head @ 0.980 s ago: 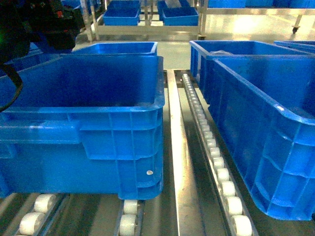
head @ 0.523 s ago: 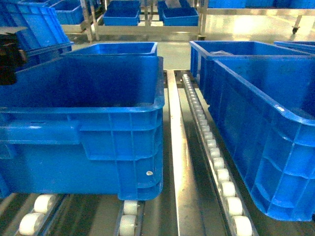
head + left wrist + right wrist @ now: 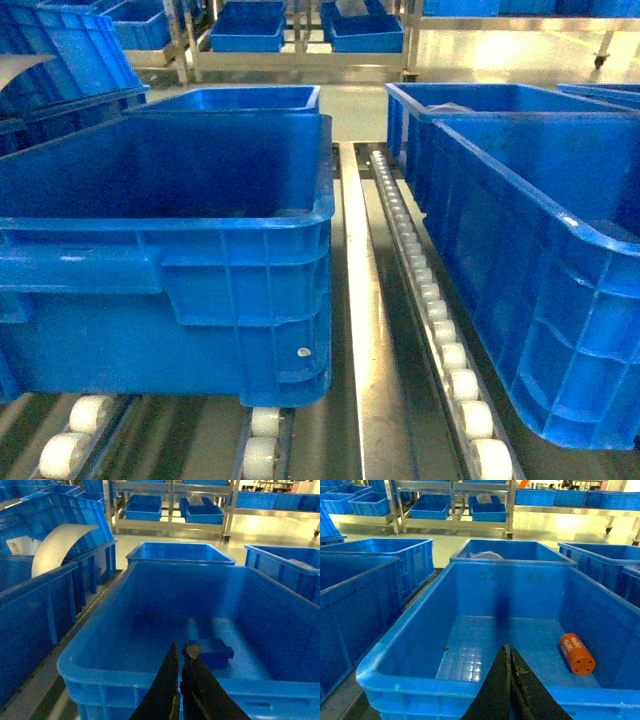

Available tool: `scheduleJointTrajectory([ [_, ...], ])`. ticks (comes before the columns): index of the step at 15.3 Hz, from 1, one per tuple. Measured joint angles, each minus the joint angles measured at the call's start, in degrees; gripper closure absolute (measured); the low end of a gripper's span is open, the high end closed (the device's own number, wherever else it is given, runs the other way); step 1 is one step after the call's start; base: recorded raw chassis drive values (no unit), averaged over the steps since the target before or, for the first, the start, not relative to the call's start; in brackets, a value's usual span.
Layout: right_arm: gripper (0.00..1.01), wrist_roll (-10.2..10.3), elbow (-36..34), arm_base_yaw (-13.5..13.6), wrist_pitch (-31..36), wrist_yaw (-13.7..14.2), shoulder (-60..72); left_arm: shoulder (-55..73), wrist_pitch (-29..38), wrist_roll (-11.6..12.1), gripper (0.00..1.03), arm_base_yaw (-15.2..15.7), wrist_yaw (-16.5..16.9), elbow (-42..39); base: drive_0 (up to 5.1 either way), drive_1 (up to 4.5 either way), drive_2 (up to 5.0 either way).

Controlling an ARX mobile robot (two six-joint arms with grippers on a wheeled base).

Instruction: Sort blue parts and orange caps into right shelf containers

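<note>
Left jaws (image 3: 181, 652): pressed together with no gap, holding nothing, poised above the near rim of the left crate (image 3: 150, 680). A blue part (image 3: 210, 652) lies flat on that crate's floor, just ahead of the jaw tips and slightly to their right. Beyond the far wall stands a smaller blue bin (image 3: 180, 552). In the head view neither arm appears; a roller track (image 3: 430, 300) runs between the left crate (image 3: 240, 300) and the right crate (image 3: 540, 300). Right jaws (image 3: 509, 657): likewise closed tip to tip and empty, above the near rim of the right crate (image 3: 445, 685). An orange cap (image 3: 577, 653) lies on its side on the crate floor, ahead and to the right of the tips.
</note>
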Motion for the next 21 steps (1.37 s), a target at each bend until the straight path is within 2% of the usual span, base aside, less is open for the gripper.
scheduleJointTrajectory([
  [1,1.00,0.00,-1.22,0.00,-1.27,-0.02,-2.25,-2.32,-1.20,0.00,1.01,0.33,0.50,-1.31,0.0,0.00,0.0],
  [2,1.00,0.00,-2.25,0.02,-2.80,-0.02,-4.76,-4.07,0.13,0.07,1.01,3.02,4.02,-3.32,0.0,0.00,0.0],
  [3,1.00,0.00,-3.56,0.00,-4.59,-0.02,-8.04,-4.87,0.50,0.07,1.01,4.57,3.91,-5.40,0.0,0.00,0.0],
  [4,1.00,0.00,-5.51,0.00,-0.59,0.00,-8.09,-7.34,-2.21,0.09,1.01,4.37,4.42,-7.15,0.0,0.00,0.0],
  [6,1.00,0.00,-7.82,0.00,-6.84,0.00,-12.83,-14.62,-6.51,0.09,1.01,4.17,4.59,-7.93,0.0,0.00,0.0],
  [13,1.00,0.00,-7.91,0.00,-24.74,0.00,-33.66,-36.70,-26.08,0.09,1.01,4.17,4.59,-9.97,0.0,0.00,0.0],
  [18,1.00,0.00,-7.91,0.00,-33.88,0.00,-43.04,-47.56,-36.35,0.09,1.01,4.17,4.59,-9.99,0.0,0.00,0.0],
  [21,1.00,0.00,-7.91,0.00,-35.52,0.00,-44.87,-49.66,-38.47,0.09,1.01,4.17,4.59,-9.99,0.0,0.00,0.0],
])
